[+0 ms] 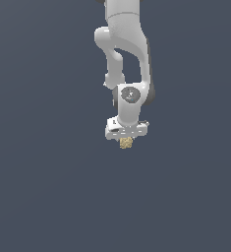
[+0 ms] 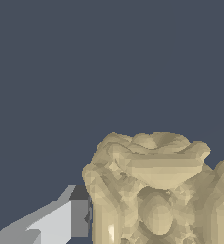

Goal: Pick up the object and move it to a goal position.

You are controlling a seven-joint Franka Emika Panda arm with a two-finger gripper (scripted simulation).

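**Lumpy blob sits at the fingertips, grip unconfirmed**

Although the white Panda arm [image 1: 127, 44] fills the upper middle of the exterior view, what matters is the small tan-yellow lumpy blob [image 1: 126, 142] poking out just beneath the gripper [image 1: 126, 139]. Nothing but a flat slate-grey backdrop surrounds them; no surface edge or goal marker shows, so whether the blob is resting or lifted cannot be told.

From the wrist view the same blob [image 2: 156, 190] looms large, its bumpy folds filling one corner, with a single grey fingertip [image 2: 77, 217] right against its side. The opposite finger is out of frame. The jaws look wide apart around the blob, and it seems to be between them, but a firm hold on both sides cannot be confirmed.

The risks, as I judge them:
- Uneven lumps may give the pads only a few contact points, so the blob could twist or squirt out under squeeze.
- It appears to sit low at the fingertips, so a quick move might shake it loose.
- With no goal visible, a drop would be hard to recover from.
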